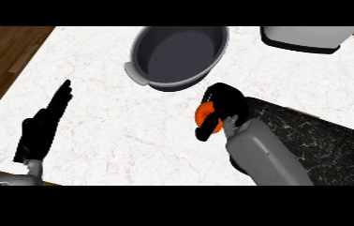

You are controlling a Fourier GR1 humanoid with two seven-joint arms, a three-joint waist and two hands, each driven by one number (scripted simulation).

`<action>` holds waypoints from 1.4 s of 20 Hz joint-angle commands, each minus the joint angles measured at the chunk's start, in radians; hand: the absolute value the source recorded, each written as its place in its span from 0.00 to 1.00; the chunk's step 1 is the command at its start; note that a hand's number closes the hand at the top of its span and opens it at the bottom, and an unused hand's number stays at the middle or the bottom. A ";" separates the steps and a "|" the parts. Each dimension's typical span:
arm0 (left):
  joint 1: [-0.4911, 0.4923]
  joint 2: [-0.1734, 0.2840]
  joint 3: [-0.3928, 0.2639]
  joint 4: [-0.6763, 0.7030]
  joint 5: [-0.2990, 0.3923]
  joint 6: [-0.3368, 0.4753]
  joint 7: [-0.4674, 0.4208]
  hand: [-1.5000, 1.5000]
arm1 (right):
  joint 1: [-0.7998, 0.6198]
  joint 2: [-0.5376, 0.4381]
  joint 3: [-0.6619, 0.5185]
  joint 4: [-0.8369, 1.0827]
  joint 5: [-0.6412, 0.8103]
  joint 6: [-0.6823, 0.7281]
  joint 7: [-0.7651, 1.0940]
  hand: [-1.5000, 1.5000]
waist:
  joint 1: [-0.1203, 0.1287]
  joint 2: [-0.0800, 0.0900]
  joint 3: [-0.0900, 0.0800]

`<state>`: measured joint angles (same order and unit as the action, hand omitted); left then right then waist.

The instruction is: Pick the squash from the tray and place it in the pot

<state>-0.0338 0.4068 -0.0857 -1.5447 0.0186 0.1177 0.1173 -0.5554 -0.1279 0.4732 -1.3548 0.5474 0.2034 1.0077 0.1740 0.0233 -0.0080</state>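
Head view: right robot hand (224, 105) curls around the orange squash (205, 117), just below the pot (142, 72).

squash (205, 116): orange, mostly hidden inside curled right robot hand (224, 109), frame centre | pot (178, 56): dark grey, upright, upper centre | tray (311, 136): black marbled, lower right

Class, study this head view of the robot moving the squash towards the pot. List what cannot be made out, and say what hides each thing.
- Squash: mostly hidden by the right hand curled round it; its shape cannot be told.
- Tray: cut off by the right edge and partly covered by the right forearm.
- White object: cut off at the top edge, so it cannot be identified.
- Pot: far rim cut off at the top.
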 commanded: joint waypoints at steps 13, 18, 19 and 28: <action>-0.093 -0.017 -0.030 0.051 -0.020 -0.015 0.035 0.50 | -0.674 0.127 0.207 0.299 0.396 -0.186 0.298 1.00 | 0.016 -0.007 -0.001; -0.105 -0.026 -0.027 0.064 -0.011 -0.021 0.023 0.50 | -0.755 0.127 0.157 0.349 0.398 -0.310 0.334 1.00 | 0.017 0.002 0.000; -0.115 -0.044 -0.032 0.075 -0.032 0.010 0.031 0.50 | -0.748 0.127 0.166 0.362 0.409 -0.349 0.333 1.00 | 0.004 0.005 0.001; -0.115 -0.040 -0.022 0.085 -0.041 0.017 0.033 0.50 | -0.858 0.127 0.089 0.522 0.411 -0.478 0.304 1.00 | -0.008 0.008 0.003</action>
<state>-0.1505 0.3697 -0.1074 -1.4610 -0.0147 0.1266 0.1451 -1.3666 -0.0134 0.5881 -0.8980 0.9589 -0.1376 1.1551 0.1721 0.0304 -0.0061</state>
